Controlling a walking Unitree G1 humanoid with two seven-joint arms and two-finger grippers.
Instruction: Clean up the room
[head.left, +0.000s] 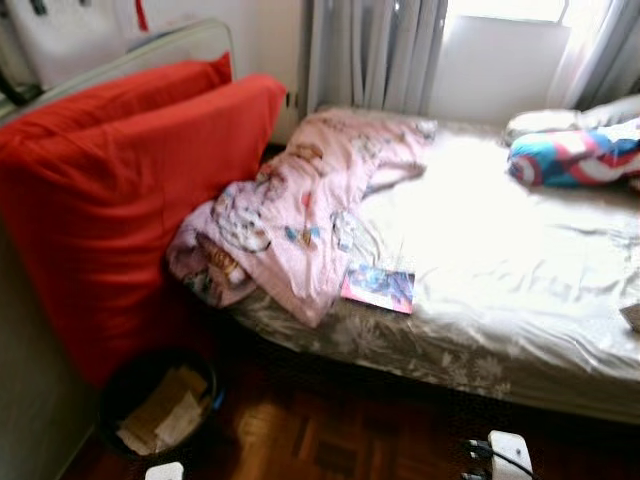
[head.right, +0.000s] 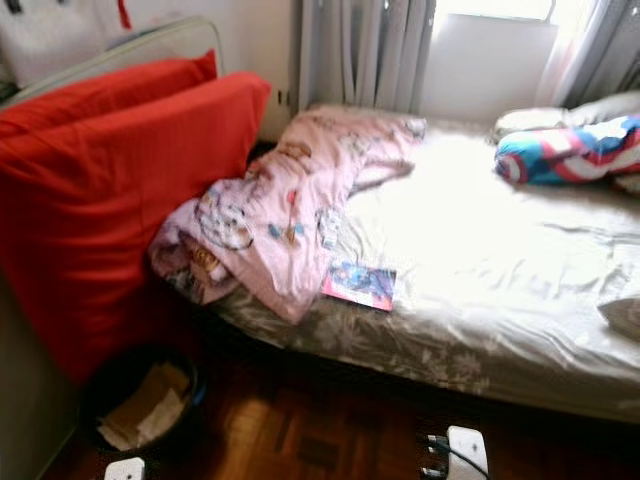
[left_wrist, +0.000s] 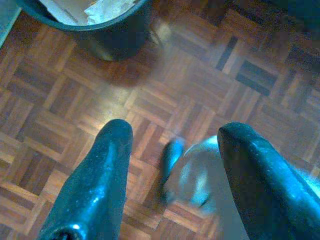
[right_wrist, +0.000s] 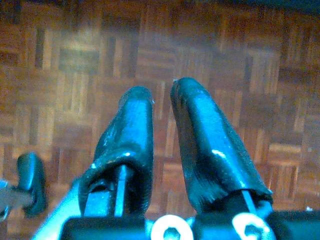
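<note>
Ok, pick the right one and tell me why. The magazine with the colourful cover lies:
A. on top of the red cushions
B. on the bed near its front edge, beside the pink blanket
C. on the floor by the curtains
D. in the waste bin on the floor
B. The magazine lies flat on the bed near its front edge, right beside the crumpled pink blanket.

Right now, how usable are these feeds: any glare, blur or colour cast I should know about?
Eye views: window light washes out the white bed sheet, while the black waste bin by the red cushion sits in shadow. Left wrist view: bluish cast, soft blur, open left gripper over the wooden parquet floor. Right wrist view: same blue tint, right gripper fingers nearly together.
</note>
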